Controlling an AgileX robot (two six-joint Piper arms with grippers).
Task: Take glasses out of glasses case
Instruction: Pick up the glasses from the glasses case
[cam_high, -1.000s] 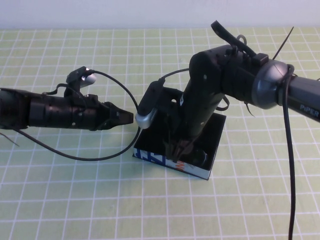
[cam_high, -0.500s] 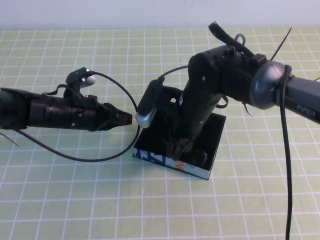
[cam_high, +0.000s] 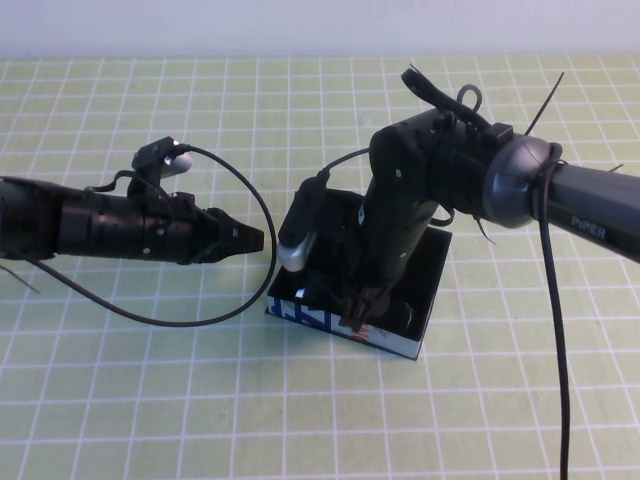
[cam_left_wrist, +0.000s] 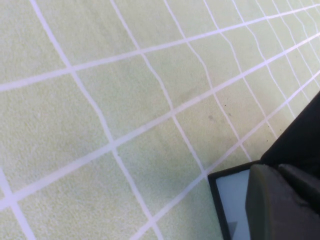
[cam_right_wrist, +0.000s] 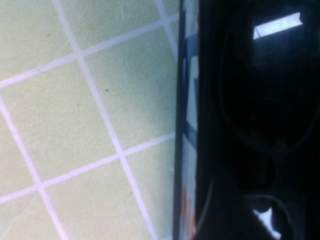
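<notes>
A: Item 1, largest: tabletop, green grid mat. Carries the lot.

B: Item 2?

A: Right arm, reaching down from the right into item 3, the glasses case. Case sits mid-tabletop, lid off, light blue printed side facing the camera. Open top prob. so the claw can go straight in.

B: Right claw?

A: Right claw low at the case's near wall, tips pointing into it. Spread of its fingers: can't tell.

B: Left side?

A: Left claw just beside the case's left edge, slanting down, fingers closed on nothing. Looks parked, or ready to steady the case.

B: Smallest?

A: The glasses, black frame, dark lenses, inside the case along the printed wall per right wrist view. Not lifted yet.
</notes>
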